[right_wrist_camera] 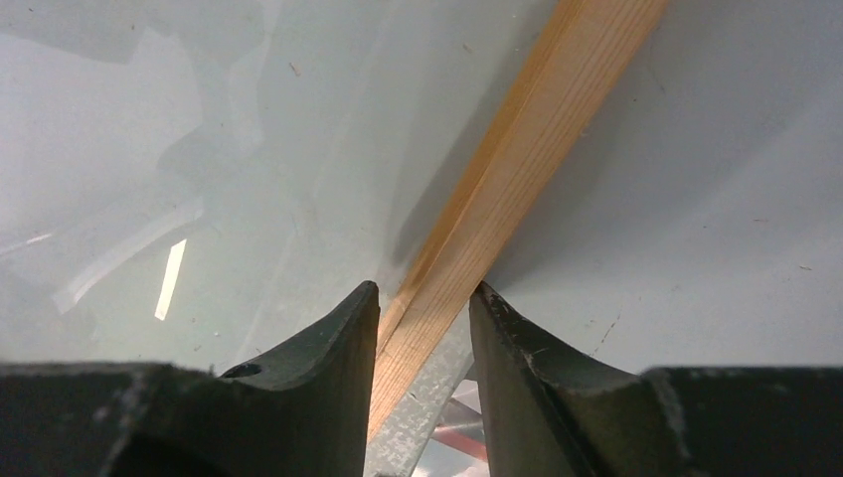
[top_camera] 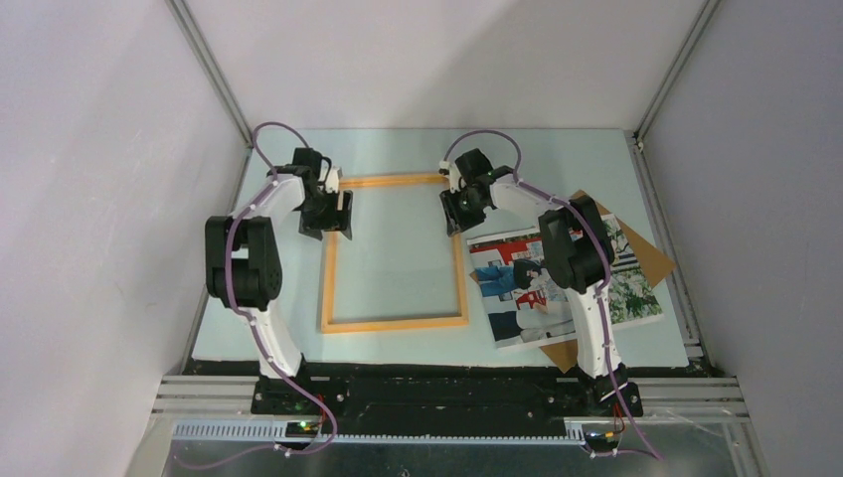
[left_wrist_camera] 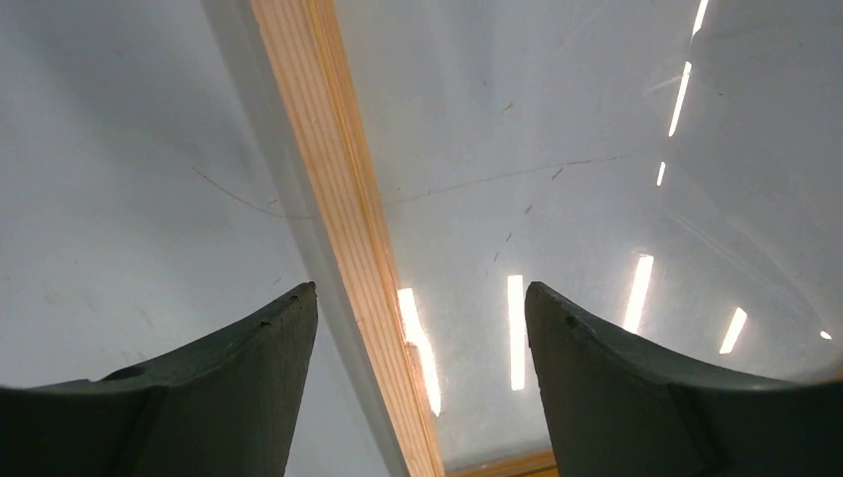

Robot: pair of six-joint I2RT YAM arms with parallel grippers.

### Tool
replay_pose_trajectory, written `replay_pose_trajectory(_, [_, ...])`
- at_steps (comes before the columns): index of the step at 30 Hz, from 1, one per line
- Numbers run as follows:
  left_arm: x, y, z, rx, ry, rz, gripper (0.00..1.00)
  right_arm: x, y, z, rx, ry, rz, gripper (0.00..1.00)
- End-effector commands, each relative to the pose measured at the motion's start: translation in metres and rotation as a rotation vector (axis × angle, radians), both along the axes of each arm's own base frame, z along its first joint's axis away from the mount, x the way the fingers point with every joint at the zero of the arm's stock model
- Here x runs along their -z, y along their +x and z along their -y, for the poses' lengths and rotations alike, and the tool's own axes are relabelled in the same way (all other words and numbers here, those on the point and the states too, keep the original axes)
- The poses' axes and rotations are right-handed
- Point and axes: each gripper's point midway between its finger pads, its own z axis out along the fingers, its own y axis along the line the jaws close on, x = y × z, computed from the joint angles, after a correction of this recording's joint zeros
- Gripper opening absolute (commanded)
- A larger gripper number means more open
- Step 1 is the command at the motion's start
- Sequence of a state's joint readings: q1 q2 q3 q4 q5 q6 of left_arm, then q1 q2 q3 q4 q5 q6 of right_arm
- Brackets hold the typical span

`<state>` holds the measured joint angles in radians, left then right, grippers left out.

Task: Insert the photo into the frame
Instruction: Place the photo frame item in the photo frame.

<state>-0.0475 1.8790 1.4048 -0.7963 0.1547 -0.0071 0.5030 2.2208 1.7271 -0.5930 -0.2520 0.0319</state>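
While the left gripper point(left_wrist_camera: 420, 290) straddled the left rail of the single frame point(top_camera: 396, 323), spread wide, the right gripper point(right_wrist_camera: 425, 288) hugged its right rail, possibly pinching; the single photo point(top_camera: 512, 290) lay just beside that rail.

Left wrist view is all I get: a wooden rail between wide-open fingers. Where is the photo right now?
Observer: The photo lies face up on the table, to the right of the frame and outside it.
Operator: Is anything underneath it?
Observer: A brown backing board sticks out from beneath it.
Operator: And the other arm?
Observer: The right tool closely straddles the frame's right rail near the far corner. I cannot tell whether it is pinching the rail.
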Motion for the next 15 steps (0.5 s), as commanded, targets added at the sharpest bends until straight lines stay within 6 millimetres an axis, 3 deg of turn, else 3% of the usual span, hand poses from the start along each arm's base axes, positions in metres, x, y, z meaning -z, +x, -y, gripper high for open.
replay_pose_trajectory(1, [-0.002,0.015,-0.002,0.021,0.018,0.032,0.79,-0.011,-0.015,-0.005,-0.042,0.01,-0.003,0.45])
replay_pose_trajectory(7, [0.006,0.016,-0.002,0.018,0.02,0.015,0.71,-0.017,-0.019,-0.005,-0.049,0.021,0.004,0.49])
replay_pose_trajectory(15, [0.012,0.014,-0.009,0.012,0.025,-0.003,0.54,-0.02,-0.027,-0.004,-0.066,0.039,0.003,0.51])
